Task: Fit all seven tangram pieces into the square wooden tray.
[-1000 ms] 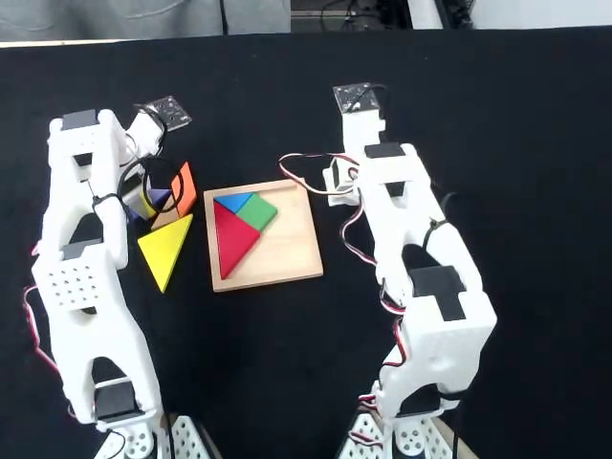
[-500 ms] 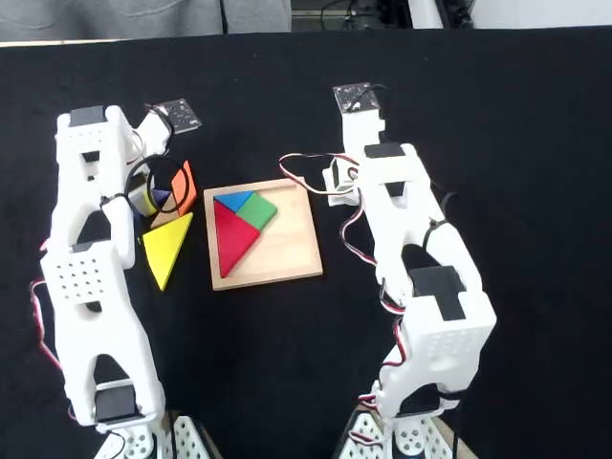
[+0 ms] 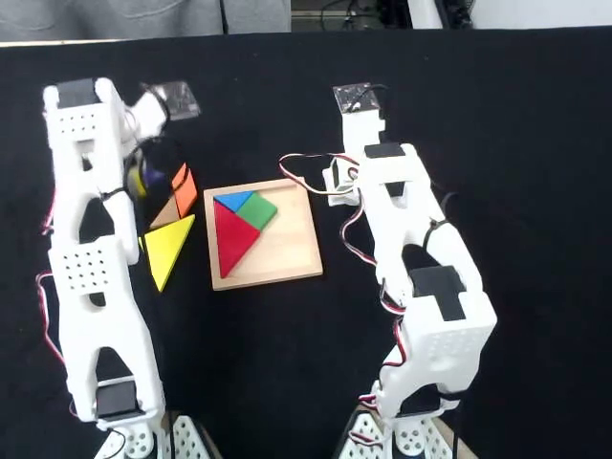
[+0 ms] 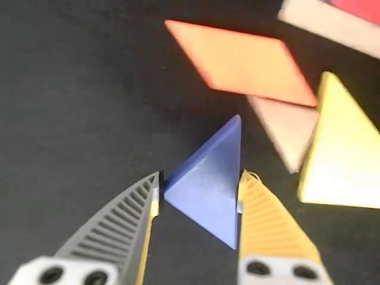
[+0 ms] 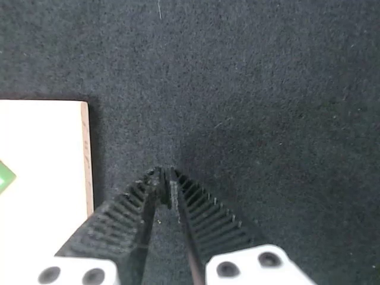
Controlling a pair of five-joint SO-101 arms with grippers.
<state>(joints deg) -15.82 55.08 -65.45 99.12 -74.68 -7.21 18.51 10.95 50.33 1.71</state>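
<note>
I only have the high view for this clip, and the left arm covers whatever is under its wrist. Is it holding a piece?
Observer: Yes. In the left wrist view, the left gripper has its jaws shut on a blue triangle, with one jaw on each side of it.
Operator: And the right arm, beside the tray?
Observer: The right gripper holds nothing. Its jaws are shut over the black cloth, just off the edge of the wooden tray.
</note>
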